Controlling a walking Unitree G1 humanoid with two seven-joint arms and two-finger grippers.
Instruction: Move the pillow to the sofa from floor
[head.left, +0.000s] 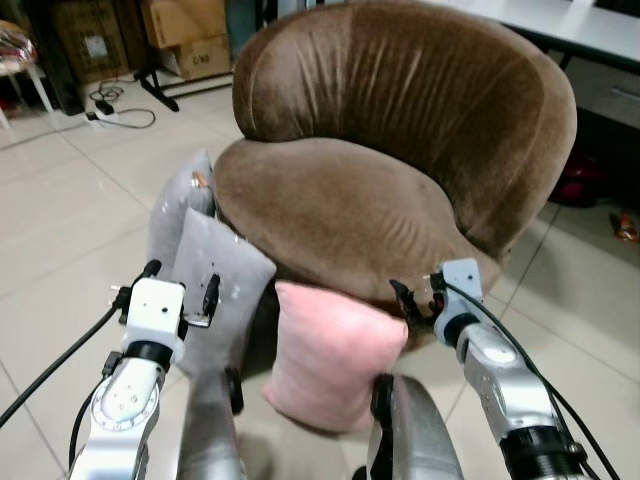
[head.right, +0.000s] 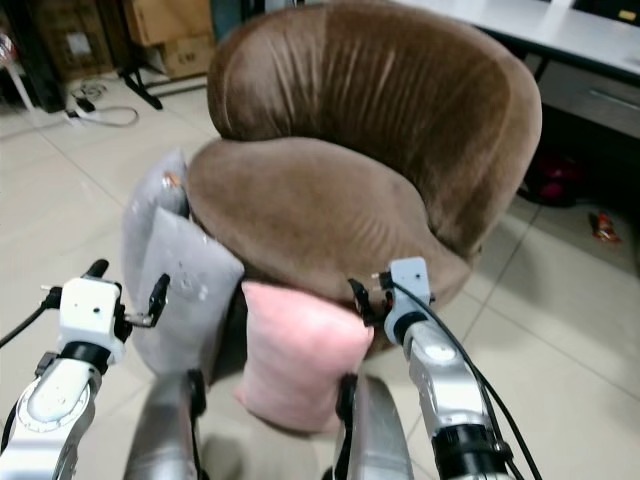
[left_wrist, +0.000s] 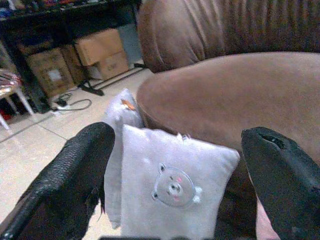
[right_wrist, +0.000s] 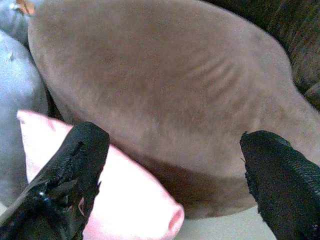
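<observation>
Both silver arms fill the foreground, left gripper (head.left: 180, 290) and right gripper (head.left: 418, 298) raised ahead of the robot, each with jaws spread wide and holding nothing. Between the arms, soft pink square pillow (head.left: 330, 355) stands on edge on the pale tiled floor (head.left: 70, 230), leaning against the front of the brown velvet round sofa chair (head.left: 380, 170). Right gripper sits just above and beside the pink pillow's upper right corner; in the right wrist view the pillow's corner (right_wrist: 125, 200) lies low between the two black fingers (right_wrist: 65, 185), nearer one finger, apart from the jaws, with the sofa's seat cushion spanning the gap. Left gripper is in front of a light grey square pillow with a bear face print (left_wrist: 172, 187), which in the left wrist view is centred between the jaws, not touched. Second grey pillow (head.left: 185, 195) stands behind the first, against the sofa's left side. Pillow count: three, one pink, two grey, all on the floor touching the sofa. Sofa: one, nothing on its seat. Background: cardboard boxes (head.left: 190, 35), at least three visible in the eye view, and a white power strip with cable (head.left: 115, 115) on the floor.
</observation>
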